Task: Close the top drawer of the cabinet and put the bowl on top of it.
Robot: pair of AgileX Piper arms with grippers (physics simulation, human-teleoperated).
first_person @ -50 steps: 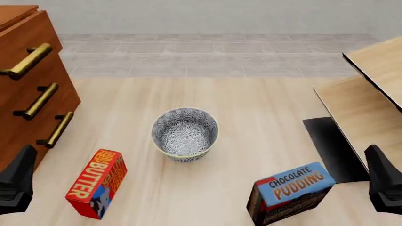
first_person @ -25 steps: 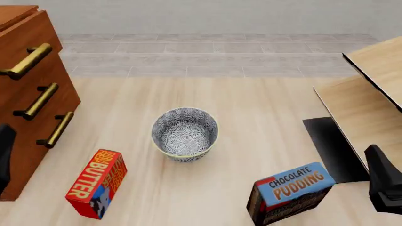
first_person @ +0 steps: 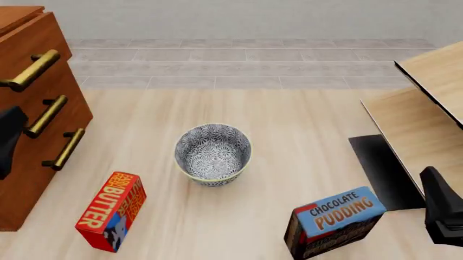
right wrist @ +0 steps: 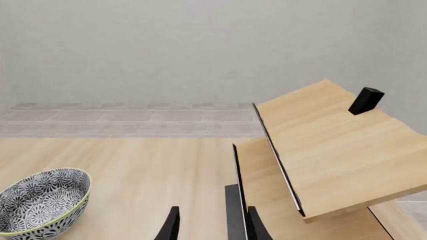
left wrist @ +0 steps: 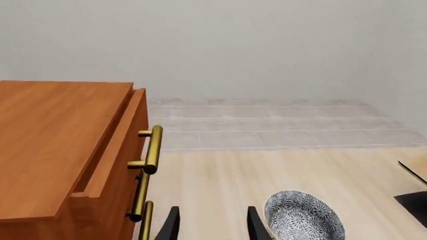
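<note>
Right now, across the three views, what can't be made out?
- Left gripper: only its tips show in the left wrist view, cut by the edge; the front view shows a dark sliver.
- Right gripper: likewise cut off.
- Top drawer: interior hidden by the cabinet top.
- Chocolate pudding box: base cut off in the front view.

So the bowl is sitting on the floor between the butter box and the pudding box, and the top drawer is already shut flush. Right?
Not quite. The top drawer is not flush: the left wrist view shows it pulled out past the cabinet top, a gap behind its front. The rest holds: the bowl sits between the butter box and the pudding box.
</note>
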